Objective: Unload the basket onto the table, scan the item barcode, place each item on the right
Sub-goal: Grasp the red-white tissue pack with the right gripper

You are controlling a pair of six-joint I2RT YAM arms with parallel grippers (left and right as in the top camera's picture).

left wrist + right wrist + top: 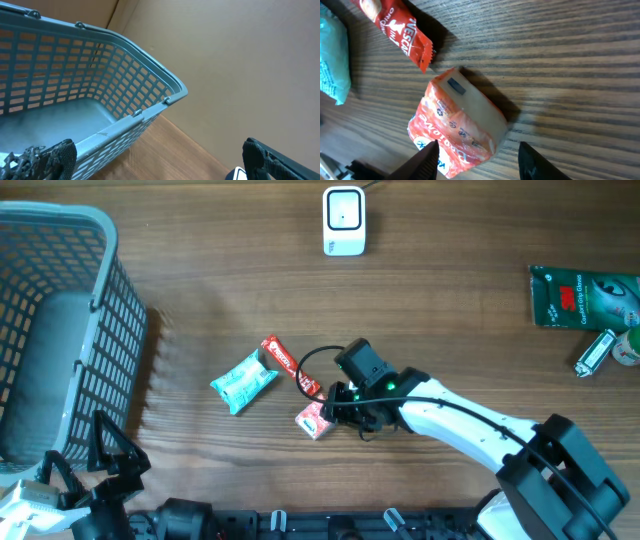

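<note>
A small orange-red packet (313,421) lies on the wooden table near the middle. In the right wrist view the packet (462,122) has a pale side with a small dark patch turned up. My right gripper (479,152) is half open and closing over its near end, the left finger against its printed face and the right finger well off it. From overhead the right gripper (335,408) is just right of the packet. The white scanner (343,220) stands at the far edge. My left gripper (85,455) is open and empty at the front left, by the basket.
A red stick packet (290,366) and a teal packet (243,381) lie just left of the orange one. A grey plastic basket (110,280) fills the left side. At the far right lie a green packet (585,297) and a small tube (594,353).
</note>
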